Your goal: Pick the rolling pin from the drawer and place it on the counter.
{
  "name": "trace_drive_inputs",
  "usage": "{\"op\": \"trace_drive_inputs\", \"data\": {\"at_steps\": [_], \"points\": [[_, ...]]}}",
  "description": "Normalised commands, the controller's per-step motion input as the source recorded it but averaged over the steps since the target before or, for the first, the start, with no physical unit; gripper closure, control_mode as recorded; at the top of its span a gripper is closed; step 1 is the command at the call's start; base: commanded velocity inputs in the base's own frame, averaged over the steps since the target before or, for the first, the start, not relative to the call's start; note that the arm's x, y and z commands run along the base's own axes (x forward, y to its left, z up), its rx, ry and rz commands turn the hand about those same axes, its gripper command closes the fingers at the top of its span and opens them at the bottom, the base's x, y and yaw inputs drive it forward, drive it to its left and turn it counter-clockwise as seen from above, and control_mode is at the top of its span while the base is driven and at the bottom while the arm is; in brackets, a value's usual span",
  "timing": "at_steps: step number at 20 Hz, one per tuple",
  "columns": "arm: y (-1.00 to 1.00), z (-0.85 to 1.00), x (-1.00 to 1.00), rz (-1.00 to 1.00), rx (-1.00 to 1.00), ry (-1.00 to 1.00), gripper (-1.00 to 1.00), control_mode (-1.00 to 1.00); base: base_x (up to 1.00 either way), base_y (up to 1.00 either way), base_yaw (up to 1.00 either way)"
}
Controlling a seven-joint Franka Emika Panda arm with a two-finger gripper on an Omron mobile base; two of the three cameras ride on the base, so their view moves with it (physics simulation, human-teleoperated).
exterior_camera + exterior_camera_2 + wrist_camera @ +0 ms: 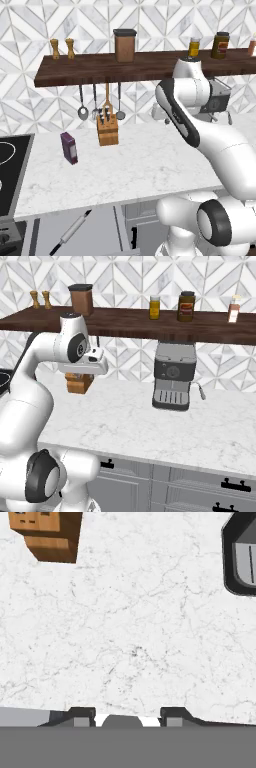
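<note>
Fingertips [82, 716] sit apart with nothing between them, aimed down at bare counter [135, 642]. Pin [71, 231] lies diagonally in the open drawer [102, 235], well below and left of my fingers, so I need to swing down there.

Simulated home kitchen.
Marble counter [145, 165], cooktop [12, 170], knife block [107, 131], espresso machine [173, 381], and hanging utensils [100, 102] under a wooden shelf [125, 67].
</note>
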Motion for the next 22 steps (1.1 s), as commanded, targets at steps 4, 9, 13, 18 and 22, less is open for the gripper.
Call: {"op": "trace_drive_inputs", "data": {"at_steps": [4,9,13,18,22], "points": [[0.0,-0.07,-0.23,0.0,0.0,0.0,-1.0,-1.0,0.0,0.0,0.0],[0.0,-0.28,-0.48,0.0,0.0,0.0,-1.0,-1.0,0.0,0.0,0.0],[0.0,-0.48,-0.37,0.0,0.0,-0.01,-1.0,-1.0,0.0,0.0,0.0],[0.02,-0.49,-0.24,0.02,-0.01,0.0,-1.0,-1.0,0.0,0.0,0.0],[0.0,0.0,0.0,0.0,0.0,0.0,-1.0,1.0,-0.24,0.0,0.16]]}}
